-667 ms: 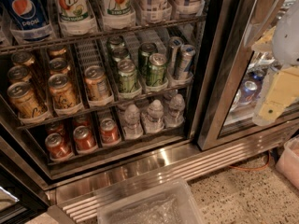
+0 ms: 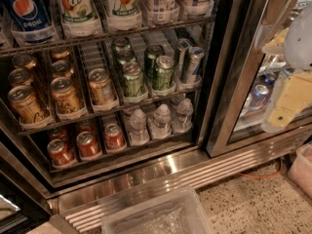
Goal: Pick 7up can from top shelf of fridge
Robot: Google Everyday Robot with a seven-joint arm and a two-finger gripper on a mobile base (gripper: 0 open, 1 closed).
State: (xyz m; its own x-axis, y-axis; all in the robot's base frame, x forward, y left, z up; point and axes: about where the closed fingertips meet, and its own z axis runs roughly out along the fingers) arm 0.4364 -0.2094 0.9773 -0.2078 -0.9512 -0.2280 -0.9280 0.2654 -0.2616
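Speckled terrazzo floor (image 2: 253, 204) runs along the bottom, with a clear plastic bin (image 2: 156, 216) at bottom centre and the steel sill of the fridge (image 2: 146, 172) just above it. 7up can (image 2: 122, 1) stands upper middle on the top shelf (image 2: 107, 33), its twin (image 2: 75, 6) to the left and a Pepsi can (image 2: 27, 9) in the upper left. Gripper (image 2: 287, 106) hangs at the right edge, well apart from the shelf; it is open. My read: approach not yet made. I'd swing left and up and enter level above the rail, clear of the door frame (image 2: 229, 82).
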